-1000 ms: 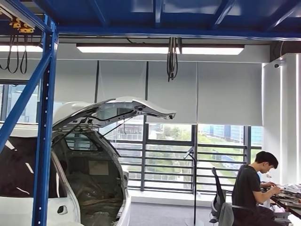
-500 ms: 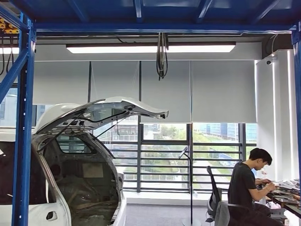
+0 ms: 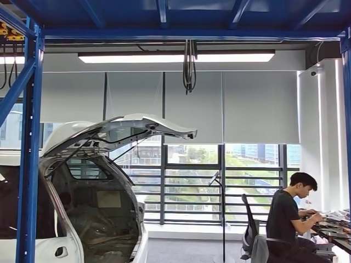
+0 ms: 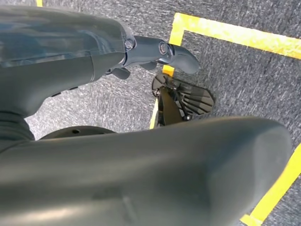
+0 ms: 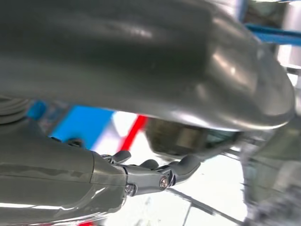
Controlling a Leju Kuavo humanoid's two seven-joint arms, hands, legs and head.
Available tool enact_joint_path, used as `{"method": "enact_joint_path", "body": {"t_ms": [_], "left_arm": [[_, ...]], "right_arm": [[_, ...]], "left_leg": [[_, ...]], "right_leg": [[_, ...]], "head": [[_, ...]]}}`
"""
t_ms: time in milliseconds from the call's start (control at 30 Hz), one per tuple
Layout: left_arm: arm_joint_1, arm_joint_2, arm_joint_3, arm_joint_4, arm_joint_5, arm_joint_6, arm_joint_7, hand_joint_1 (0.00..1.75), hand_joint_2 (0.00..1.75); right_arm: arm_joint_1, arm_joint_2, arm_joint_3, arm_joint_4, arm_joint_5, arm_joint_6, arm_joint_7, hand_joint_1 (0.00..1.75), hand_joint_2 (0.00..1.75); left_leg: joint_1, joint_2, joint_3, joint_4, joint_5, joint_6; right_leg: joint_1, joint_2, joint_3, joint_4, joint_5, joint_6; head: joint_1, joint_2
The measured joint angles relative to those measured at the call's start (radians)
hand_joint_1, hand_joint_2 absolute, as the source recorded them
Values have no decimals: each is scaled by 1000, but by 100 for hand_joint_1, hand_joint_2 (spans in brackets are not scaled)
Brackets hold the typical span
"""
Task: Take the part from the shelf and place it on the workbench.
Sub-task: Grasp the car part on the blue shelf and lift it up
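The head view is sharp, lit by a ceiling light [image 3: 176, 56] and bright windows [image 3: 232, 181]. The right wrist view is blurred, with glare

Blue steel shelf frame [image 3: 27, 164] stands upright at far left.

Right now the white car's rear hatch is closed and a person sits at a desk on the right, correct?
Not quite. The white car has its rear hatch raised open, so the head view looks into the cargo area. The person does sit at a desk on the right.
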Motion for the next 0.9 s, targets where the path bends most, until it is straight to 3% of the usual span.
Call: {"method": "enact_joint_path", "body": {"t_ms": [267,400,600,900], "left_arm": [[-1,-4,7,0,0,-2,8,0,0],[-1,-6,7,0,-1,-3,8,0,0],[-5,-7,6,1,-27,-13,8,0,0],[-7,-7,-2,2,-54,-26,7,0,0]], "right_arm": [[-54,-59,40,118,239,-84,101,0,0],[-80,-85,71,154,330,-104,114,0,175],[-150,-137,165,229,587,-131,136,0,175],[-284,-214,311,372,561,-72,86,0,175]], "left_leg": [[-2,0,1,0,0,0],[-2,0,1,0,0,0],[-2,0,1,0,0,0],[-2,0,2,0,0,0]], "right_leg": [[-2,0,0,0,0,0],[-2,0,0,0,0,0],[-2,0,0,0,0,0],[-2,0,1,0,0,0]], "head": [[0,0],[0,0],[0,0],[0,0]]}}
